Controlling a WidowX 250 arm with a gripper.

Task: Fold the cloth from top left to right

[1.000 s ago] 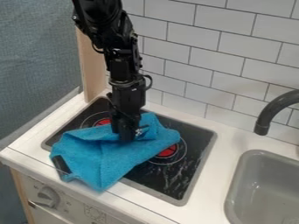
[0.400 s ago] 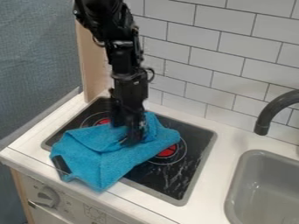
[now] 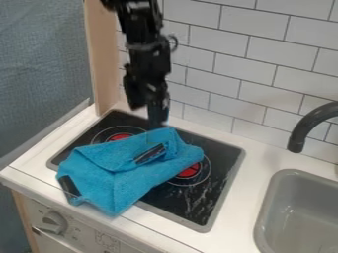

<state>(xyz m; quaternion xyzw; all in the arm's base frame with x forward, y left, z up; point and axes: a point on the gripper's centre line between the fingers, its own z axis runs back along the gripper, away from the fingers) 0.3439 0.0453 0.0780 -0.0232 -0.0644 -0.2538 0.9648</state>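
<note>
The gripper (image 3: 147, 114) hangs above the back edge of the stove, just behind the blue cloth and apart from it. Its fingers look spread, with no cloth between them. The blue cloth (image 3: 119, 185) lies across the left and front part of the black stovetop (image 3: 198, 197) and over its front rim. A flap of it is folded over toward the right, with a dark patch on top near the back. Another dark patch shows at its front left corner.
A red-centred burner (image 3: 190, 170) is partly covered at the cloth's right edge; another (image 3: 119, 137) lies behind the cloth. The grey sink (image 3: 290, 212) and dark faucet (image 3: 310, 123) stand at right. A tiled wall (image 3: 257, 79) rises behind, a wooden post (image 3: 104, 64) at back left.
The gripper has let go of the cloth and risen up and back from it. The folded flap stays down, its dark patch now uncovered.
</note>
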